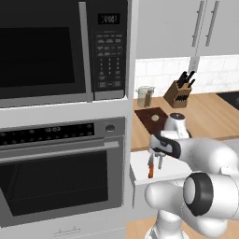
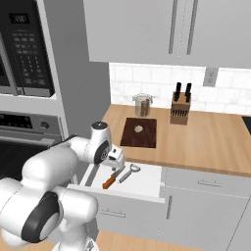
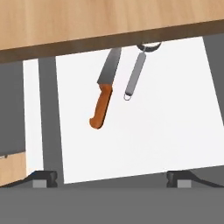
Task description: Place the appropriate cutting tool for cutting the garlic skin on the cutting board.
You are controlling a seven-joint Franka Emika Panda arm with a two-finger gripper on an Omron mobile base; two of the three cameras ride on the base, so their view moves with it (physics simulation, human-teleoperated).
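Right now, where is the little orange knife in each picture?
Left base view: the knife lies in the open drawer, just left of the gripper.
Right base view: lower middle, in the same drawer.
Hand view: center-left.
Shared landmark: the grey metal utensil beside it.

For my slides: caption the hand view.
Open gripper above a drawer holding an orange-handled knife beside a grey utensil.

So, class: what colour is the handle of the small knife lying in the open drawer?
Orange-red handle, clearest in the hand view.
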